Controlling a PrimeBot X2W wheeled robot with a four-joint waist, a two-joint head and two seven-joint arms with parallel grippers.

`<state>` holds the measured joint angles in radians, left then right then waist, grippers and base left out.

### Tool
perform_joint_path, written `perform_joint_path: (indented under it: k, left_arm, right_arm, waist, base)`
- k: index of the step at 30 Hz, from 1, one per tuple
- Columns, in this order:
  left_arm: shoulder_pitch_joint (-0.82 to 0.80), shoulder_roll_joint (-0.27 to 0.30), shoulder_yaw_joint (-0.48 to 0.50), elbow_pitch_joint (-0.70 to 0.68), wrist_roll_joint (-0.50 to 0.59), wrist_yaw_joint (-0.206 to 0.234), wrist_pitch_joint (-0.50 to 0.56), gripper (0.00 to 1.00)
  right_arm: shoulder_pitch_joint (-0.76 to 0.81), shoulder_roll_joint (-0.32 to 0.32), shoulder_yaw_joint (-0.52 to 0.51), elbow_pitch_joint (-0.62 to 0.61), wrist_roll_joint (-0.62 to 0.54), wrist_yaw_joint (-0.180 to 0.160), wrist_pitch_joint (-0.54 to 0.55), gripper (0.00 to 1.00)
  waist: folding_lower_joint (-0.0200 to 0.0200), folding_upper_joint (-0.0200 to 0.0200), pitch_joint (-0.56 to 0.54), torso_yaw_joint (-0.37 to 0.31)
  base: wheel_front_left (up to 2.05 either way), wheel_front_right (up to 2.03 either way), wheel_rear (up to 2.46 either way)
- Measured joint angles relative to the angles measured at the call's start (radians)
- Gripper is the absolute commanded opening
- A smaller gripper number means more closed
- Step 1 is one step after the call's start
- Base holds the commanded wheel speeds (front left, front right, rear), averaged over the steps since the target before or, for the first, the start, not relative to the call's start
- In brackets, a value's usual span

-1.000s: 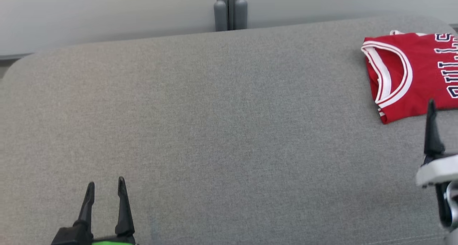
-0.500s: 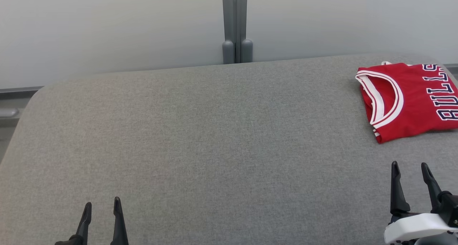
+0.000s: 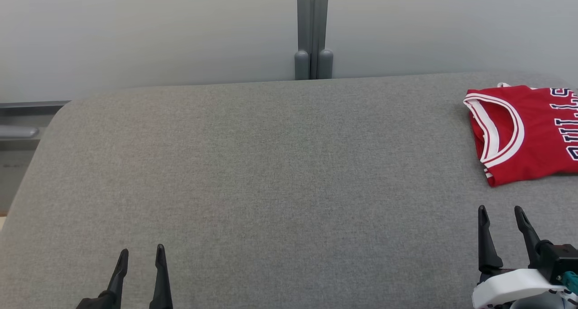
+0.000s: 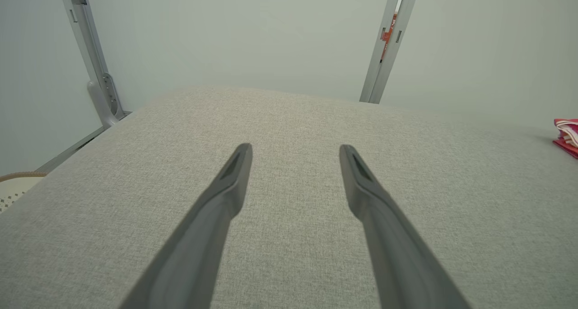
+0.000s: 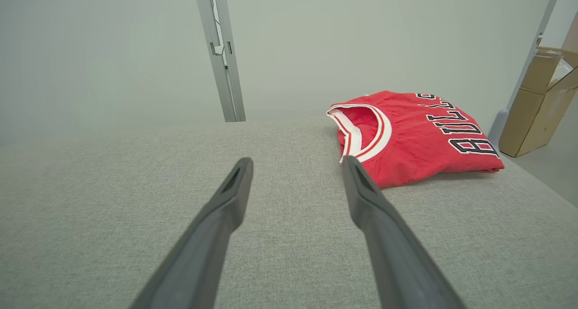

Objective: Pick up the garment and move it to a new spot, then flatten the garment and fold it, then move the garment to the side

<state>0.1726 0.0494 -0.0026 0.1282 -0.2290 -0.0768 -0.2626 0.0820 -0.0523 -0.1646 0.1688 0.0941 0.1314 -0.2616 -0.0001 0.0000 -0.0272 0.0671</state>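
A folded red jersey (image 3: 533, 133) with white trim and dark lettering lies at the far right of the grey fabric surface (image 3: 271, 187). The right wrist view shows the jersey (image 5: 420, 137) just beyond and right of my fingers, and its edge (image 4: 566, 135) peeks in at the right of the left wrist view. My right gripper (image 3: 502, 212) hovers open in front of the jersey, apart from it, holding nothing. At the lower left my left gripper (image 3: 141, 254) is open and empty over bare fabric.
A pale wall with a grey vertical post (image 3: 312, 33) runs behind the surface. A cardboard box (image 5: 537, 105) stands off the right end. The surface's rounded left edge (image 3: 40, 137) drops off to a floor rail.
The head camera has tilted and swung, shifting the whole picture. My right gripper drew back from the jersey's near edge to the lower left. The jersey stayed put.
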Motion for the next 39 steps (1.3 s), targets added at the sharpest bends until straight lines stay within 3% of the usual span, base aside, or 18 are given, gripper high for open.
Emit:
perform_joint_path:
  k: [1,7,39]
  left_arm:
    - [0.000,0.000,-0.002,-0.001,-0.004,-0.003,0.000,0.00]
    - [0.011,-0.004,-0.002,0.036,-0.036,-0.002,0.015,0.00]
    - [-0.088,-0.004,0.040,0.067,-0.550,-0.020,0.153,0.00]
  right_arm:
    - [-0.001,0.000,0.002,0.001,0.000,0.000,0.000,0.00]
    - [0.010,0.013,0.000,0.045,0.033,0.000,0.020,0.00]
    - [-0.053,0.011,0.021,0.051,0.602,0.000,0.151,0.00]
  waist:
    - [0.0000,0.0000,-0.001,0.002]
    - [0.0000,0.0000,0.000,0.001]
    - [0.0001,0.0000,0.008,-0.017]
  base:
    - [0.00,0.00,0.00]
    - [0.00,0.00,0.00]
    - [0.00,0.00,0.00]
